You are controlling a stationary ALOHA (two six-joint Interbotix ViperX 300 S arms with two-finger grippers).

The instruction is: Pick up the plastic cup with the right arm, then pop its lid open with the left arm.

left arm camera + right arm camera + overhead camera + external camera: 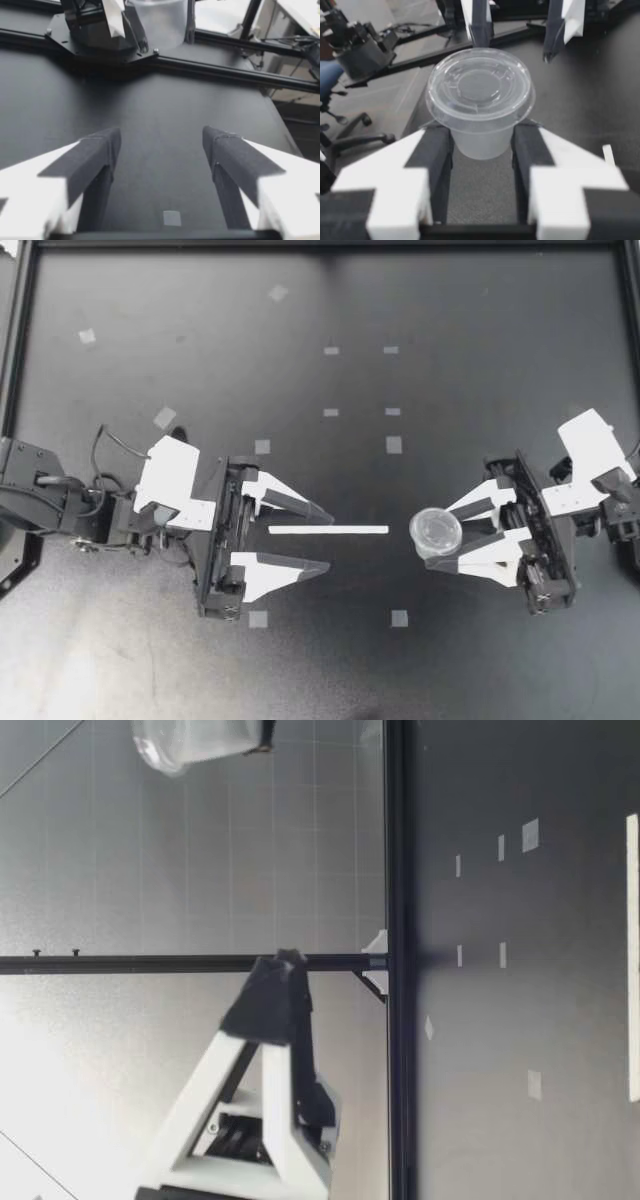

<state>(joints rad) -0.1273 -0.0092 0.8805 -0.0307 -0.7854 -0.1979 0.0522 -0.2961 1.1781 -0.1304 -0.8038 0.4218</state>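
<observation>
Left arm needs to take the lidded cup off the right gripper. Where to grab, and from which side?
Probably the lid rim, coming in level from where the left gripper faces it. The cup stands upright; the right gripper clamps its wall under the lid, so the overhanging rim above those fingers is the free part.

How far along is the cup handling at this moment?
Done: my right hand is shut on the clear lidded cup, which the low view shows well above the table. In hand: holding it across from my left hand, open and empty, above the white strip. Left: the cup touches neither that hand nor the table, so any handover or placing remains.
</observation>
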